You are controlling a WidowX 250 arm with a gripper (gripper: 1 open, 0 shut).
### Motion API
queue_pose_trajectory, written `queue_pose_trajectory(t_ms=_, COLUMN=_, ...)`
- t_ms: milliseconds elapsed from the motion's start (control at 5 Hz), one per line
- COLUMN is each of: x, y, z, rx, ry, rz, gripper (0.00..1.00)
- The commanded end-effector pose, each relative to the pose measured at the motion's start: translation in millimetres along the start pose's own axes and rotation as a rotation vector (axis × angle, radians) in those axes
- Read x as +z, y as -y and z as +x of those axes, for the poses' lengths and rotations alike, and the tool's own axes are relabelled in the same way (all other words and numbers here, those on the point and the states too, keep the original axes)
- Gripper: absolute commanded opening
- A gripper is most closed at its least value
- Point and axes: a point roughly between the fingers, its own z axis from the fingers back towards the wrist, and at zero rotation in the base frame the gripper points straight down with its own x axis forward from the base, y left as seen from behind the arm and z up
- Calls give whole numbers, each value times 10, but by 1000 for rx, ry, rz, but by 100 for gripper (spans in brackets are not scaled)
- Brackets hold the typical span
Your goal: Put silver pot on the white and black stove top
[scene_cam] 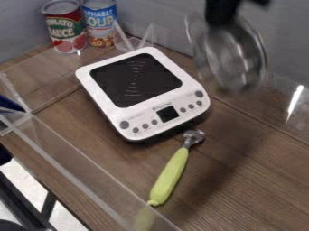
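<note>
**Pot in the air, stove not yet reached**

We are in the carry. The pot (pixel 229 54) hangs blurred above the table (pixel 254 162), up and to the right of the stove (pixel 143 93) and clear of every surface. The gripper (pixel 229 7) shows only as a dark smear at the top edge, right over the pot. We cannot make out the fingers in that smear, but since the pot hangs beneath them with nothing else to carry it, we judge that they are clamped on it, probably at the rim or a side handle. The pot looks tilted, its open mouth turned partly toward the camera, though the blur makes the angle hard to settle.

Next, we think, the pot has to travel leftward and toward the camera until it is over the black glass, level out, and come down on the ring marks. The stove's top is bare, so nothing needs clearing first. The pot is narrower than the glass, which leaves some margin, but a tilted pot could land on one edge and rock, so it should sit flat before the grip lets go.

Around it: two cans (pixel 82 25) stand at the back left, well apart from the stove and off the likely path. A yellow-handled tool (pixel 175 171) lies on the table just in front of the stove's front panel; it is low and out of the way. Clear panels (pixel 36 99) edge the table. We see no obstacle between pot and stove.
</note>
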Motion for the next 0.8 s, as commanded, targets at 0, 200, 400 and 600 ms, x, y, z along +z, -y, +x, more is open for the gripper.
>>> queue_pose_trajectory(t_ms=0, x=-10, y=-525, z=64, rx=96, ry=29, rz=39, gripper=0)
queue_pose_trajectory(t_ms=200, x=-86, y=-336, z=168, rx=119, ry=23, rz=47, gripper=100)
queue_pose_trajectory(t_ms=400, x=-185, y=-319, z=260, rx=173, ry=10, rz=54, gripper=100)
queue_pose_trajectory(t_ms=600, x=-295, y=-332, z=287, rx=236, ry=-21, rz=59, gripper=100)
